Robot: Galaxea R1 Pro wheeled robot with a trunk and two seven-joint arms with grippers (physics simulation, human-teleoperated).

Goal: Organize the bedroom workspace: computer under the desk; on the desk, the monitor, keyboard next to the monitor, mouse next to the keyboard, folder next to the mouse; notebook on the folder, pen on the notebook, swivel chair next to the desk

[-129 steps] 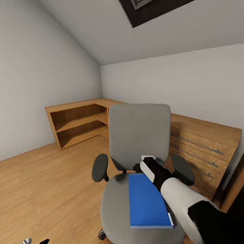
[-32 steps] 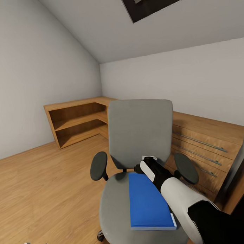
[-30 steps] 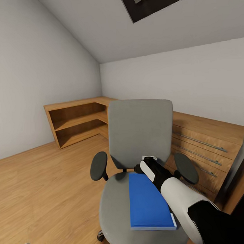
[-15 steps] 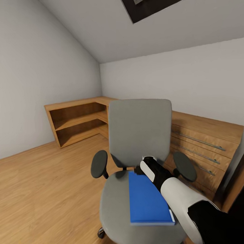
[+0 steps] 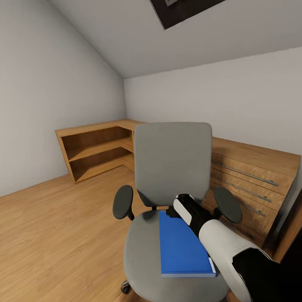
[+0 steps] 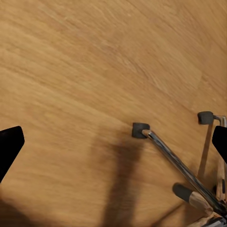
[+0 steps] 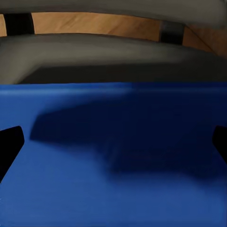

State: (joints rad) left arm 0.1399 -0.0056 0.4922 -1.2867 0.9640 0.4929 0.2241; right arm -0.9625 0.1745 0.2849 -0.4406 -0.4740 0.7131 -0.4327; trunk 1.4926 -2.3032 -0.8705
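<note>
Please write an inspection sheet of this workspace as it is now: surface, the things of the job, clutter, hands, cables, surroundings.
Surface: grey seat of the swivel chair, bare beside the folder.
Job's things: blue folder lies flat on the seat, toward the robot's right side; no desk, monitor, keyboard, mouse, notebook or pen seen.
Clutter: nothing seen.
Hands: right hand hangs open just above the folder, fingertips spread at both edges of the wrist view, casting a shadow on the cover; whether it touches cannot be told. Left hand is open, low over the wood floor, near the chair base.
Cables: nothing seen.
Surroundings: corner shelf unit, drawer unit behind the chair, sloped ceiling.
</note>
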